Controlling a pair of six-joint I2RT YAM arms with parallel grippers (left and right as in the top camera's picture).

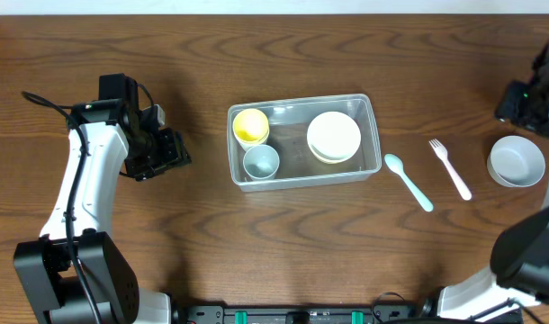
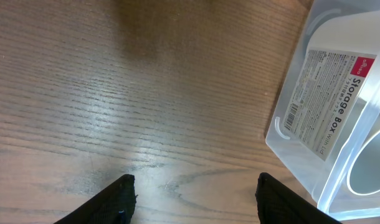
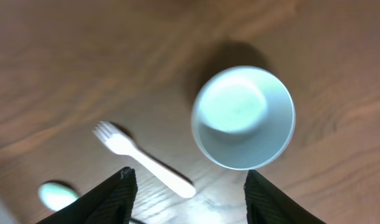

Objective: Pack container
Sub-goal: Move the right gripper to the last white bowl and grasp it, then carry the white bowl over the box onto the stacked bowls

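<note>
Brown wood-grain table (image 1: pixel 166 252) fills every view, and we start at its near side. Nearest among the loose things is a pale teal spoon (image 1: pixel 408 181), lying on the wood just right of the container (image 1: pixel 303 141), its rounded end toward it. A little farther back and more to the right lies a white fork (image 1: pixel 450 168), tines pointing away from us. Right of the fork, a light blue bowl (image 1: pixel 516 160) stands upright and empty. The right gripper (image 3: pixel 187 174) hangs over the table close to that bowl, its fingers about half open with nothing between them. Its wrist view is blurred, yet we make out the bowl, the fork and the tip of the spoon below.

The container sits at mid-table, long side running left to right, clear enough for the wood to show through. Inside, at the left end, we find a grey-blue cup (image 1: pixel 261 162) on the near side and a yellow cup (image 1: pixel 250 126) just behind it, both mouth up. A round cream dish (image 1: pixel 334 137) takes the right half. The left gripper (image 2: pixel 193 180) is left of the container and apart from it, fingers spread over bare wood and holding nothing. Its camera shows a label (image 2: pixel 330 93) reading "Storage Box" on the container's end wall
</note>
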